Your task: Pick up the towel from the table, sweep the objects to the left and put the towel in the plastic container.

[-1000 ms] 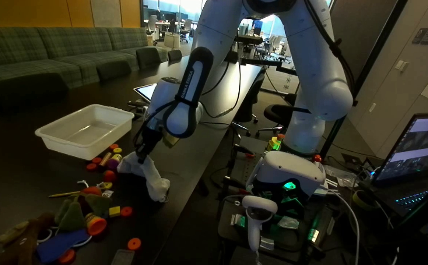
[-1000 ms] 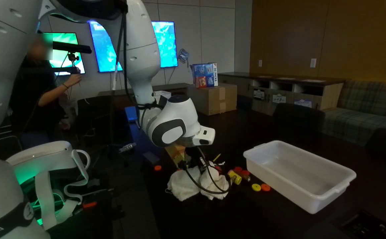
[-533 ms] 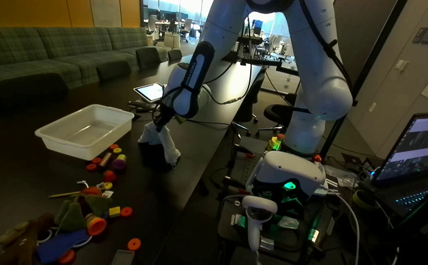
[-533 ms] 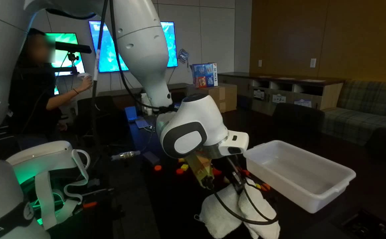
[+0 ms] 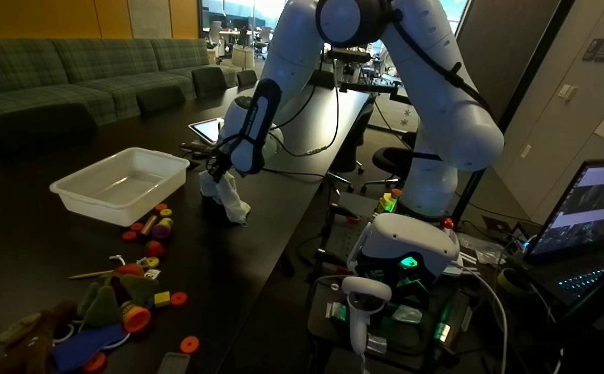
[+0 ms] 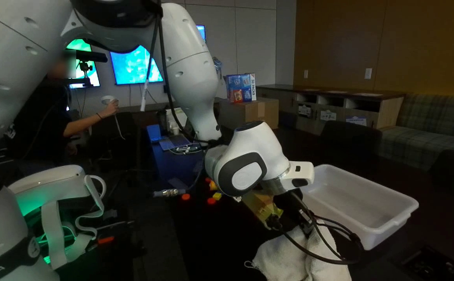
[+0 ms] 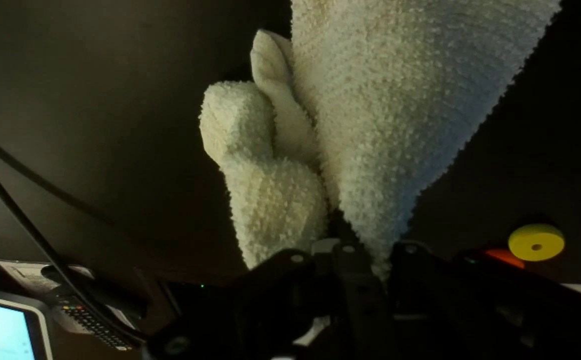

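Milky white and translucent, the plastic container (image 5: 121,185) contrasts with the black surface (image 5: 219,275) around it. Near the container, the pincer (image 5: 218,175) is black and the towel (image 7: 395,105) plain cream, tinged blue-grey along one edge in the wrist view. Just beside the container come red-orange discs (image 5: 129,236), a yellow disc (image 5: 166,212) and a purple-and-yellow pot (image 5: 162,228). Farther from the container are a yellow cube (image 5: 161,299), a blue cloth (image 5: 86,347), a green plush piece (image 5: 100,306) and a brown plush piece (image 5: 42,330). Well beyond the container, the sofa (image 5: 18,65) wears grey-green plaid.
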